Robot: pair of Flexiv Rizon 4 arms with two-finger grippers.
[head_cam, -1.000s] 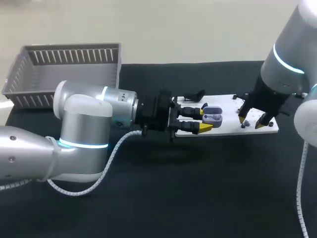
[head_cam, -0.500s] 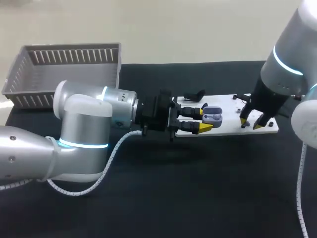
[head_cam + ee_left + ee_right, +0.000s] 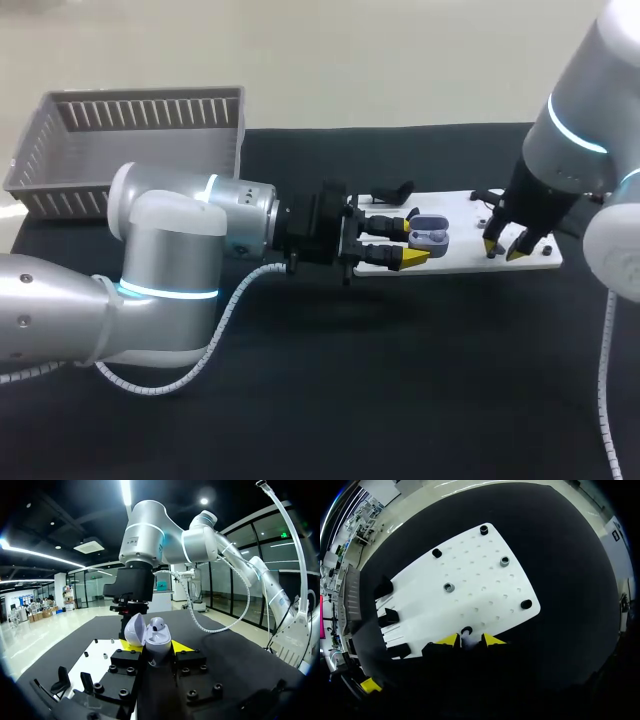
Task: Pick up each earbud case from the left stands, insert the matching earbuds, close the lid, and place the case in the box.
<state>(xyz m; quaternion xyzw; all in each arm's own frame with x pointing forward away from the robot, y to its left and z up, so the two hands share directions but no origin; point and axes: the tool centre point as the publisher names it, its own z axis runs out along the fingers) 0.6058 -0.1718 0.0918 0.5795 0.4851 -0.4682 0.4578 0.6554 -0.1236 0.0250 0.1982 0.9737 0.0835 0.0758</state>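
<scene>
My left gripper (image 3: 412,238) (image 3: 154,648) is shut on a pale earbud case (image 3: 430,236) (image 3: 156,642) and holds it over the white board (image 3: 465,212) with the lid (image 3: 135,629) standing open. One earbud (image 3: 158,626) sits in the case. My right gripper (image 3: 503,248) (image 3: 469,640) is down at the board's near right edge. Its yellow tips stand a little apart, and a small pale earbud (image 3: 465,641) lies between them next to a black ring (image 3: 466,630). The gripper is closed on that earbud.
A grey slatted basket (image 3: 130,150) stands at the table's far left. Black case stands (image 3: 392,190) (image 3: 385,587) line the left end of the board. Small black pegs (image 3: 449,587) dot its right half. Black cloth covers the table in front.
My right gripper has shifted slightly left and down onto the board's edge, and its fingers have narrowed around the small earbud. The left arm and the case have stayed still.
</scene>
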